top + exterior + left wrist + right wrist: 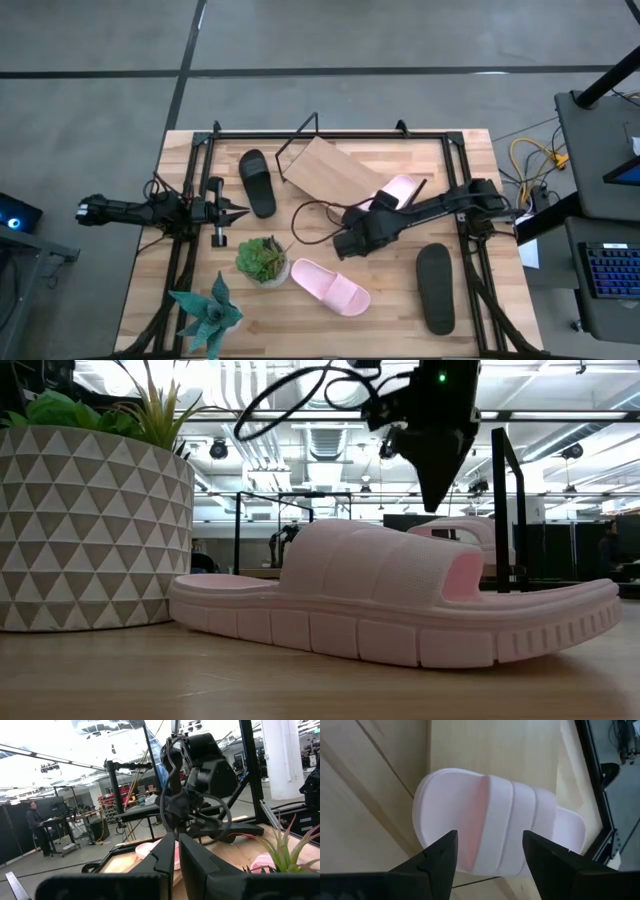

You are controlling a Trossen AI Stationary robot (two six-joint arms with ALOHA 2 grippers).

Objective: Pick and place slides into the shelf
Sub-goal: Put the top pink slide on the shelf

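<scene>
The near pink slide [330, 286] lies sole down on the table and fills the low view [400, 610]. My right gripper [346, 241] hangs part open above the second pink slide, fingers pointing down [437, 495], and touches nothing. In the right wrist view its fingers [490, 851] frame that second slide [495, 825]. The second pink slide [402, 188] lies at the right end of the slanted shelf board [325, 172], partly under my right arm. One black slide [257, 182] lies left of the shelf, and another [435, 288] near the table's right side. My left gripper [238, 210] waits shut at the table's left [176, 857].
A triangle-patterned pot with a green plant [263, 260] stands just left of the near pink slide [90, 510]. A second, spiky plant [207, 310] is at the near left corner. Black frame rails [472, 270] run along both table sides.
</scene>
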